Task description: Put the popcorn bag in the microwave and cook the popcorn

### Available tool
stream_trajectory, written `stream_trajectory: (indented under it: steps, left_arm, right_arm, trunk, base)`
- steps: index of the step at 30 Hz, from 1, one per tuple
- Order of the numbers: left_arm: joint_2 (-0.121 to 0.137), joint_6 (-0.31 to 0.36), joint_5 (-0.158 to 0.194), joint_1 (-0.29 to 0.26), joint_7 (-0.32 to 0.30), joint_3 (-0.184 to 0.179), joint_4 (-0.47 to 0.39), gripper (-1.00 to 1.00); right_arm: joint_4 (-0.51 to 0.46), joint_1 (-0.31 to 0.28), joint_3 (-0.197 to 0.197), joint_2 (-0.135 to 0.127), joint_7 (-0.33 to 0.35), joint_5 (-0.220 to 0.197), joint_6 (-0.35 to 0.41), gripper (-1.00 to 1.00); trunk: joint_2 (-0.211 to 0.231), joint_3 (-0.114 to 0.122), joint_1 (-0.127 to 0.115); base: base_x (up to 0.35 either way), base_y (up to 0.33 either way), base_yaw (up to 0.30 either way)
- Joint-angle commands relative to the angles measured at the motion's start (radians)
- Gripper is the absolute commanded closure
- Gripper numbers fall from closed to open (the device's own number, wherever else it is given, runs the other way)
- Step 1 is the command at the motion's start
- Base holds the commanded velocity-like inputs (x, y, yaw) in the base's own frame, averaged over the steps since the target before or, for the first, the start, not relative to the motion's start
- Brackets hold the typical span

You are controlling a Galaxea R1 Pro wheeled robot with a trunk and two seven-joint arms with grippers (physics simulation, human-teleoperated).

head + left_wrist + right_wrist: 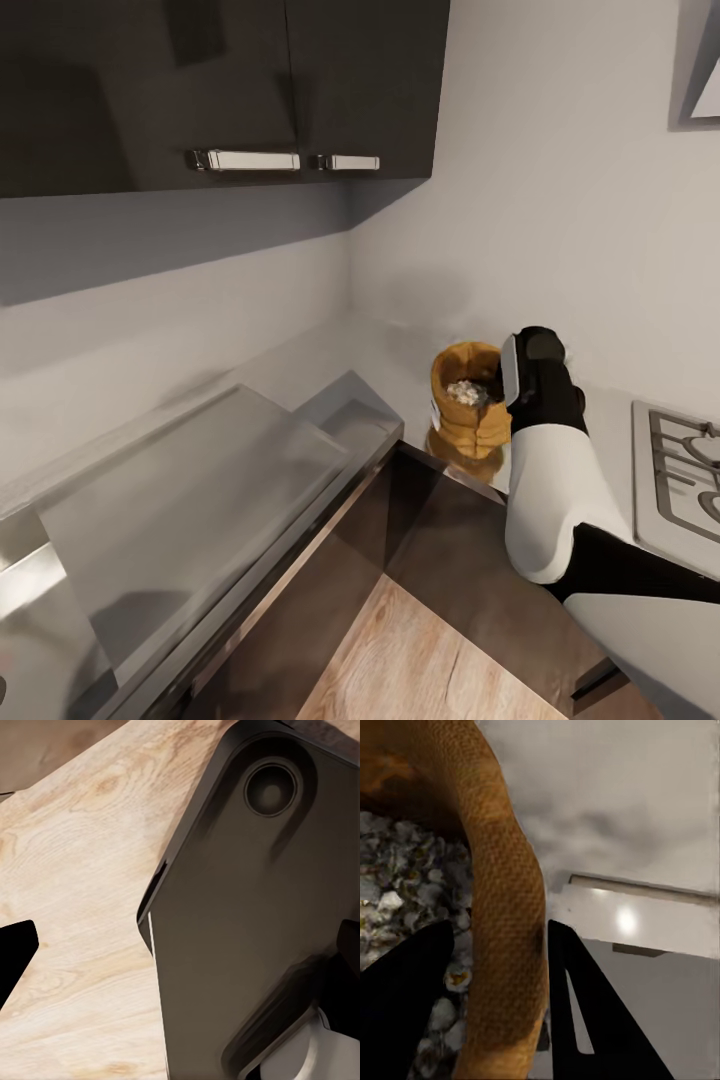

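Grey corner table [330,350] under dark wall cabinets [220,90], popcorn bag [468,410] pinched at its rim.

Wood floor [75,907] and a dark robot part fill the left wrist view; left fingers' state cannot be told. On the table near the corner, beside the stove [680,470], stands the tan-gold burlap popcorn bag, rolled rim, speckled popcorn [467,392] inside. Right gripper [499,967] has 2 fingers [405,1012] straddling the bag wall, 1 inside, 1 outside, clenched on it.
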Motion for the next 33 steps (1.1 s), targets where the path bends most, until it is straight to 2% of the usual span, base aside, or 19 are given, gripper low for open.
stream_trajectory:
  steps: [1,5,17,21,33]
  left_arm:
    - [0.0,-0.001,0.001,0.0,0.002,0.003,-0.001,-1.0]
    - [0.0,-0.001,0.0,0.0,0.001,0.003,-0.001,-1.0]
    - [0.0,-0.001,0.0,0.0,0.001,0.002,-0.001,-1.0]
    - [-0.003,0.0,0.007,0.0,0.009,0.004,0.001,-1.0]
    - [-0.011,0.009,-0.003,0.0,0.008,0.005,0.045,-1.0]
  right_arm:
    - [-0.02,-0.001,0.011,0.001,-0.001,0.002,0.004,1.0]
    - [-0.094,-0.001,0.027,0.001,0.003,-0.001,0.004,1.0]
    - [-0.1,-0.001,0.027,0.001,0.01,-0.003,0.004,1.0]
    - [-0.1,-0.001,0.025,0.001,0.01,-0.003,0.004,1.0]
    - [-0.1,-0.001,0.029,0.001,0.01,-0.005,0.004,1.0]
  trunk:
    - [-0.001,-0.001,0.0]
    - [-0.001,-0.001,0.0]
    - [-0.001,-0.001,0.0]
    - [-0.001,-0.001,0.0]
    - [-0.001,-0.001,0.0]
  base:
    - [0.0,0.0,0.0]
    - [0.0,0.0,0.0]
    - [-0.006,0.0,0.0]
    - [-0.277,0.0,0.0]
    - [-0.345,0.0,0.0]
